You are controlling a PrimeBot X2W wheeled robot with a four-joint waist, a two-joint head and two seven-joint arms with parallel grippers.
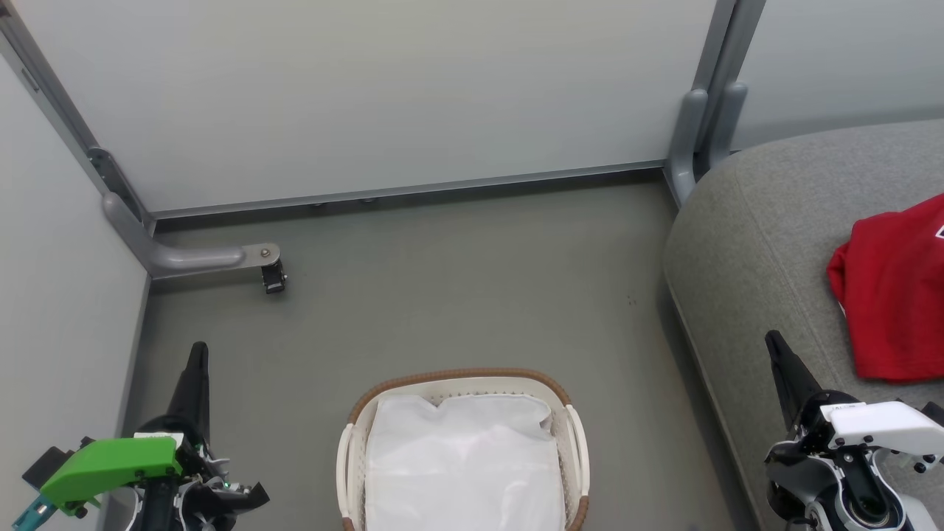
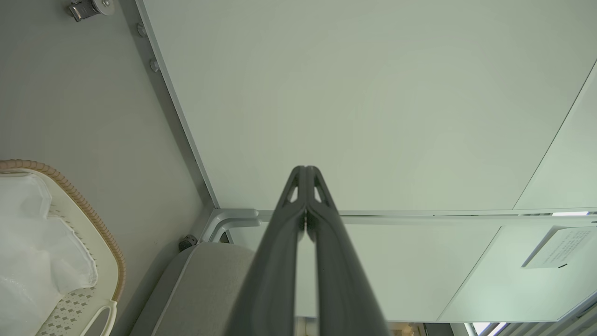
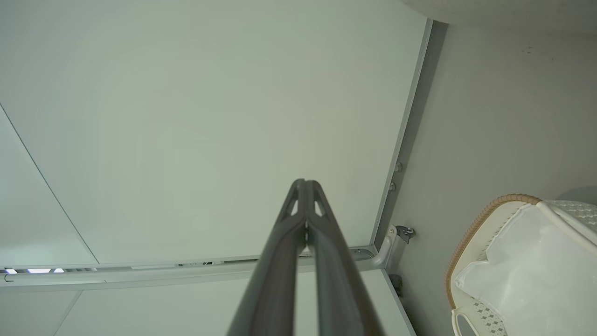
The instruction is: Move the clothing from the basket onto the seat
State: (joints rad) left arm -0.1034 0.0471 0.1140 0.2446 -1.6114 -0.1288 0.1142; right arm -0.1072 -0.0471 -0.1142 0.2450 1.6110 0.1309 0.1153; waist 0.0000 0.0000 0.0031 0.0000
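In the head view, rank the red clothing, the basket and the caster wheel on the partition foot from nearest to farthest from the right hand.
1. Red clothing, on the seat, just right of the right hand.
2. Basket, on the floor to its left.
3. Caster wheel, far left at the partition foot.
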